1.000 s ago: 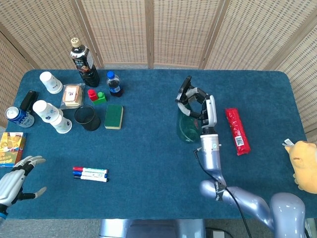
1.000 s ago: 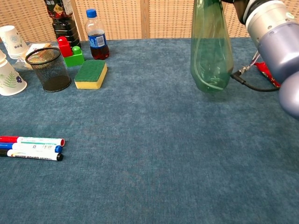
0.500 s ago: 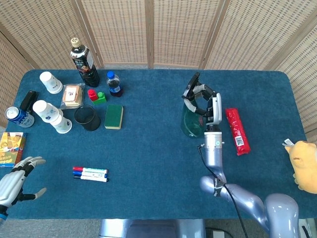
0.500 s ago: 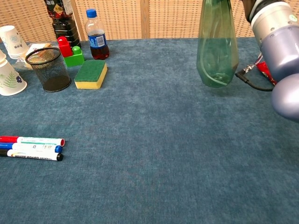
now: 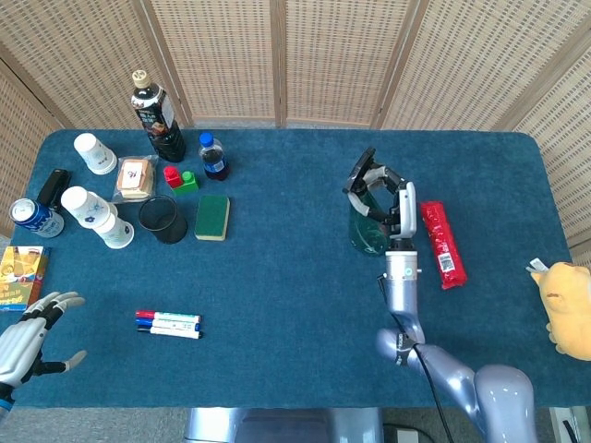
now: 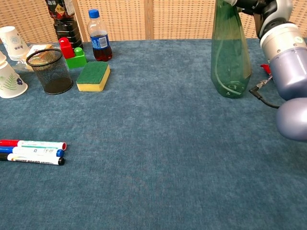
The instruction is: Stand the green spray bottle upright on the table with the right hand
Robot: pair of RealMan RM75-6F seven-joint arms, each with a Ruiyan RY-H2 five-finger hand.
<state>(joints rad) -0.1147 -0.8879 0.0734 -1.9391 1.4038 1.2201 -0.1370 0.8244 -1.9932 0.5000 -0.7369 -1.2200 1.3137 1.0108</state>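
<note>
The translucent green spray bottle (image 5: 368,230) (image 6: 230,60) stands upright at the right of the middle of the blue table. In the chest view its base is at the cloth or only just above it; I cannot tell whether they touch. My right hand (image 5: 380,187) grips the bottle around its neck and black spray head from the side. In the chest view only the edge of that hand (image 6: 256,5) shows at the top, with its grey forearm (image 6: 287,50) to the right of the bottle. At the front left corner my left hand (image 5: 25,340) is open and holds nothing.
A red packet (image 5: 441,243) lies just right of the bottle, and a yellow plush toy (image 5: 567,307) sits at the right edge. At the left stand a sponge (image 6: 93,75), a mesh cup (image 6: 48,71), a small cola bottle (image 6: 97,42), paper cups and markers (image 6: 32,152). A black cable (image 6: 256,88) runs beside the bottle's base.
My right hand carried the bottle rightward and lower, and it went from slightly tilted and lifted to upright at table level. The left hand stayed still.
</note>
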